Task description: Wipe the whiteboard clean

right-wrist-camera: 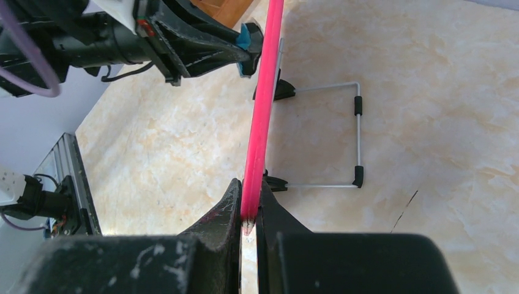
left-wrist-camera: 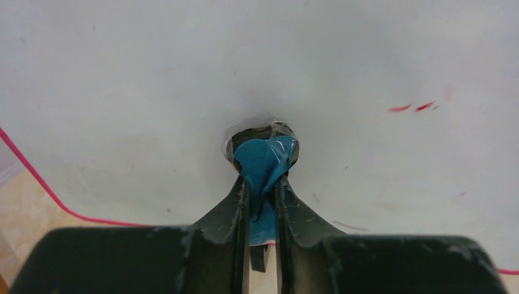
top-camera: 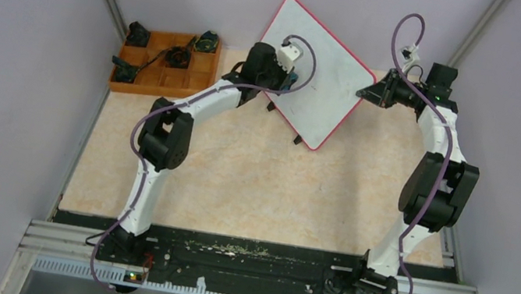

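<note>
Pale marbled worktop (top-camera: 259,186), with a board propped on it and held by both arms.

A large white rectangular whiteboard with a thin red-pink frame (top-camera: 318,85) is stood tilted on a thin wire stand (right-wrist-camera: 357,135) toward the far middle of the worktop, near an orange compartment tray (top-camera: 161,80). Its right edge is pinched between the closed fingers of the right gripper (right-wrist-camera: 248,211). A blue pad wrapped in clear film (left-wrist-camera: 264,160) is clamped in the left gripper (left-wrist-camera: 262,184) and pressed against the white face. Two short red marks (left-wrist-camera: 410,108) are seen to the right of the pad.

Lavender walls (top-camera: 8,75), beige marbled tabletop (top-camera: 251,185)
</note>
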`<state>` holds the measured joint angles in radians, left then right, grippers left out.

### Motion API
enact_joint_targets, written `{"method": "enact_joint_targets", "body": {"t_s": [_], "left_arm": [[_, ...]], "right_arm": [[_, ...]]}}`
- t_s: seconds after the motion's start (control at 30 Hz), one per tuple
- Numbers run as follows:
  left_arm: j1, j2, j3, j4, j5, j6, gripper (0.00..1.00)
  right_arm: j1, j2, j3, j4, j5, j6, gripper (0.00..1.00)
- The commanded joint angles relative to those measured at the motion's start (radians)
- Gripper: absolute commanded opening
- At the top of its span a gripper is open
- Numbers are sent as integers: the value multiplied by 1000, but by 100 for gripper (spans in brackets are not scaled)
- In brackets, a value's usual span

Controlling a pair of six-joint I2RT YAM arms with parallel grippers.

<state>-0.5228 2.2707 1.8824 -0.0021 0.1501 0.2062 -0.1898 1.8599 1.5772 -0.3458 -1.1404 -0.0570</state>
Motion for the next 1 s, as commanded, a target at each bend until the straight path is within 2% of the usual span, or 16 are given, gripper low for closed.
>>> {"method": "enact_joint_targets", "body": {"t_s": [0.0, 0.33, 0.53, 0.77, 0.97], "left_arm": [[-22, 27, 92, -20, 19, -18, 0], [-111, 45, 147, -33, 88, -65, 0], [-166, 56, 245, -91, 177, -100, 0], [-196, 91, 317, -100, 148, -106, 0], [-168, 114, 276, -68, 82, -82, 0]], "right_arm": [[28, -53, 6, 4, -105, -29, 0], [29, -52, 0, 6, -104, -29, 0], [29, -52, -3, 7, -103, -31, 0], [32, -54, -5, 2, -102, -32, 0], [32, -57, -2, -1, -99, -33, 0]]}}
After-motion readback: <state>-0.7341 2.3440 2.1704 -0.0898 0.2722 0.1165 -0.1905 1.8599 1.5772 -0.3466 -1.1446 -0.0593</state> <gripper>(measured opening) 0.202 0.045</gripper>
